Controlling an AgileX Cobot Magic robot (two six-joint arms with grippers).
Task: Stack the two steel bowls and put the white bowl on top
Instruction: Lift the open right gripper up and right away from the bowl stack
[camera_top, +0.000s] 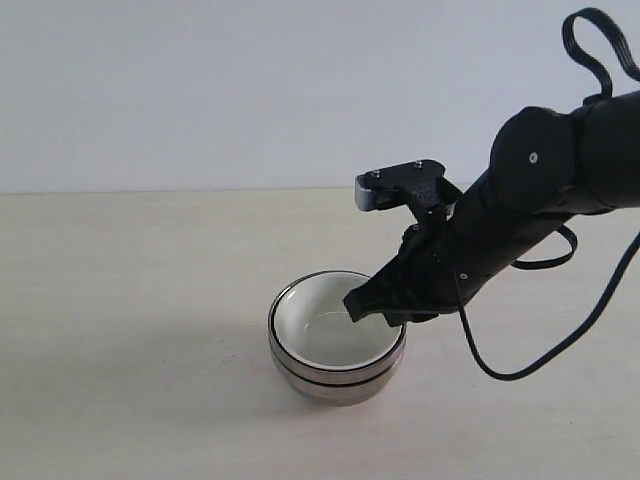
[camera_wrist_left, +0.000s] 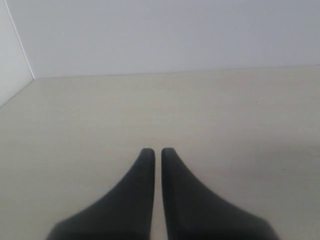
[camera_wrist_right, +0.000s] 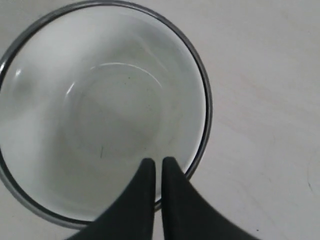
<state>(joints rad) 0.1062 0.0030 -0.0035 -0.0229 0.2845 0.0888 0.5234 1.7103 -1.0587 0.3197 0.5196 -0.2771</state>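
The two steel bowls (camera_top: 335, 380) stand nested one in the other on the table, a dark seam between their sides. The white bowl (camera_top: 330, 328) sits inside the upper one, its rim just within the steel rim (camera_wrist_right: 206, 112). From above, the white bowl (camera_wrist_right: 100, 110) shows a bare, glossy inside. My right gripper (camera_top: 352, 305) hangs over the right side of the stack, fingers together, tips (camera_wrist_right: 154, 161) just inside the white bowl's rim with nothing between them. My left gripper (camera_wrist_left: 154, 151) is shut over bare table, and the exterior view does not show it.
The pale wooden table (camera_top: 130, 300) stretches around the stack, with a white wall behind. The right arm's black cable (camera_top: 520, 372) loops down to the right of the bowls. A wall corner (camera_wrist_left: 20, 45) shows in the left wrist view.
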